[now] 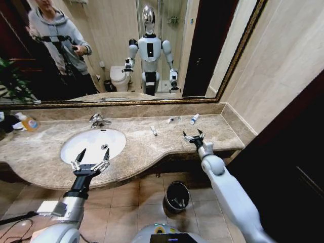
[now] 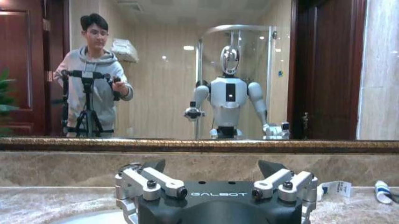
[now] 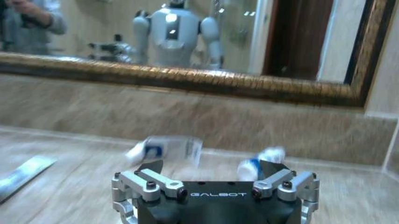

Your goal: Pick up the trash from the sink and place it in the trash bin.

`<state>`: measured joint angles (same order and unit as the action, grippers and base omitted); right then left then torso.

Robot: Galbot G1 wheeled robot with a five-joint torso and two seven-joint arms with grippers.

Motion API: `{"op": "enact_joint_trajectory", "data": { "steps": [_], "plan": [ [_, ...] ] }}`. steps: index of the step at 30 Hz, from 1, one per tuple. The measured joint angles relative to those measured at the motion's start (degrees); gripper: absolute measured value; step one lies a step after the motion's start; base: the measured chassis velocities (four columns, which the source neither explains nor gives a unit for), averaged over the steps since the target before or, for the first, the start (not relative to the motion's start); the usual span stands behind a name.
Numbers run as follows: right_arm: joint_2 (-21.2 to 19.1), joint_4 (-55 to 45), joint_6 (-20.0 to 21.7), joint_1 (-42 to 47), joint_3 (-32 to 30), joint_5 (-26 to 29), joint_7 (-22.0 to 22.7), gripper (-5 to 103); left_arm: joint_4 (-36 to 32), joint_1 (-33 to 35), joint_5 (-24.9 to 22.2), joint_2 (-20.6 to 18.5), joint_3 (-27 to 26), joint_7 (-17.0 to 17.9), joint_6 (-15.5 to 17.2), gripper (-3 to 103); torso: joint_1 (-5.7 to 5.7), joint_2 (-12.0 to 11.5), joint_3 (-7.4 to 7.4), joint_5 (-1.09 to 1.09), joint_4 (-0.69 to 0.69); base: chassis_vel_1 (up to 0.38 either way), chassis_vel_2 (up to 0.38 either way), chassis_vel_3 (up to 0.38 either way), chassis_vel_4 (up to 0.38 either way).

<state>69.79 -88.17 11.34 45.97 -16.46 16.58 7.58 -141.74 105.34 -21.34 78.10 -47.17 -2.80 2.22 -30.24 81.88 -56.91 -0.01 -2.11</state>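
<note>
The left end effector hangs with its fingers spread wide and empty over the front rim of the white oval sink, whose basin holds nothing but its chrome drain, with the chrome faucet behind it. To the right, the right end effector hovers just above the brown marble worktop, fingers likewise open and gripping nothing. The trash lies out on the worktop rather than in the basin: a small white tube right of the sink, a clear wrapper near the back wall, and a blue-capped white bottle just beside it, both beyond the right end effector's fingertips. In the right wrist view the wrapper and bottle sit just ahead of the open fingers. The round black trash bin stands on the tiled floor below the worktop's edge. A bottle of orange liquid rests at the far left.
</note>
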Motion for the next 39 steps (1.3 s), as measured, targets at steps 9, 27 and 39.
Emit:
{"op": "enact_joint_trajectory", "data": {
  "steps": [9, 27, 39],
  "plan": [
    [6.4, 12.5, -0.5, -10.6, 1.8, -4.3, 7.5, 100, 0.0, 0.0, 0.0, 0.0, 0.0, 0.0, 0.0, 100, 0.00, 0.0, 0.00, 0.00, -0.01, 0.000, 0.000, 0.000, 0.000],
    [8.7, 22.8, -1.5, -15.1, 0.7, -7.1, 10.9, 100, 0.0, 0.0, 0.0, 0.0, 0.0, 0.0, 0.0, 100, 0.01, 0.0, 0.01, 0.00, 0.01, 0.000, 0.000, 0.000, 0.000],
    [11.2, 30.7, -2.6, -18.6, 0.7, -9.4, 9.3, 100, 0.0, 0.0, 0.0, 0.0, 0.0, 0.0, 0.0, 100, 0.01, 0.0, 0.01, 0.00, 0.01, 0.000, 0.000, 0.000, 0.000]
  ]
}}
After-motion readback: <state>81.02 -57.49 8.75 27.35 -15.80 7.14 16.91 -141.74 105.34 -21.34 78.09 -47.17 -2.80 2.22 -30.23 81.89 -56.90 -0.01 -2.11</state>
